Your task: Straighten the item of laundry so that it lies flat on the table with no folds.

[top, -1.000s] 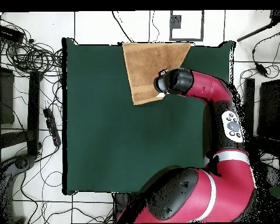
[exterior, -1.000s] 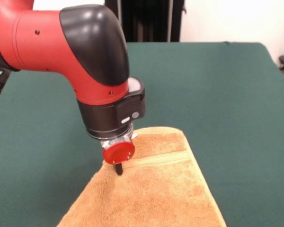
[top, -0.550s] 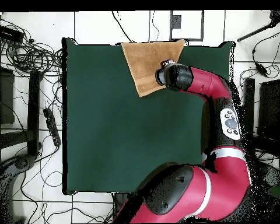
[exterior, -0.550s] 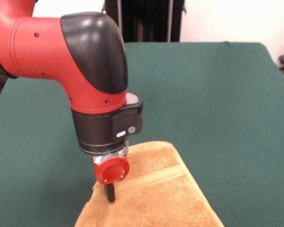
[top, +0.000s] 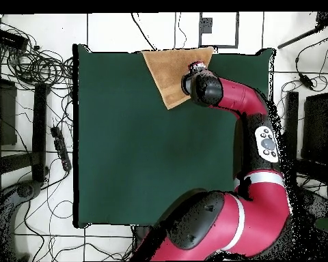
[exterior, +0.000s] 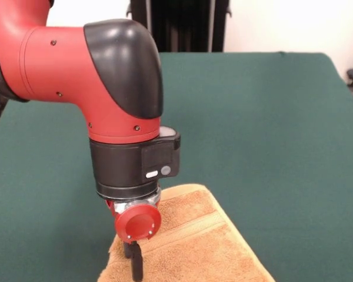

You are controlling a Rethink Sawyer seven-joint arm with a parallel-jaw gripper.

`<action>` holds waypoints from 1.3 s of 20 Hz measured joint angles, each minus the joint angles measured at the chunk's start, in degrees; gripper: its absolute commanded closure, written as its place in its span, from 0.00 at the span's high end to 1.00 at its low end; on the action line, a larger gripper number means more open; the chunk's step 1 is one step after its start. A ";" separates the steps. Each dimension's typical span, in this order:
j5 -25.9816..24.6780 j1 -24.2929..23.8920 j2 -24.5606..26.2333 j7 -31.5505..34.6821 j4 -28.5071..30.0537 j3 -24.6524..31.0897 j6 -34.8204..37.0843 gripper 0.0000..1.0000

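front view: gripper (exterior: 136, 265) comes down over the towel (exterior: 194, 241) at its left corner, two dark fingers visible above the cloth; the pincer is parted. towel's far end shows a woven stripe band and a rounded, doubled-looking edge. overhead view: towel (top: 171, 74) lies at the table (top: 126, 157) edge farthest from the robot base, wedge-shaped with a point toward the table middle. the arm (top: 238, 102) covers the gripper there. cables (top: 30, 61) clutter the floor beside the table.
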 measured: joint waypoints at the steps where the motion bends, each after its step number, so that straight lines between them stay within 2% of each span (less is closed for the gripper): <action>1: 0.01 -0.07 0.01 0.00 0.13 0.04 -0.53 1.00; 18: 0.01 -2.72 0.30 0.00 0.84 3.61 -1.42 1.00; 19: -0.04 -3.20 0.61 0.00 0.82 4.08 -1.44 0.00; 26: 0.10 -4.71 1.46 0.00 0.89 5.79 -1.45 0.00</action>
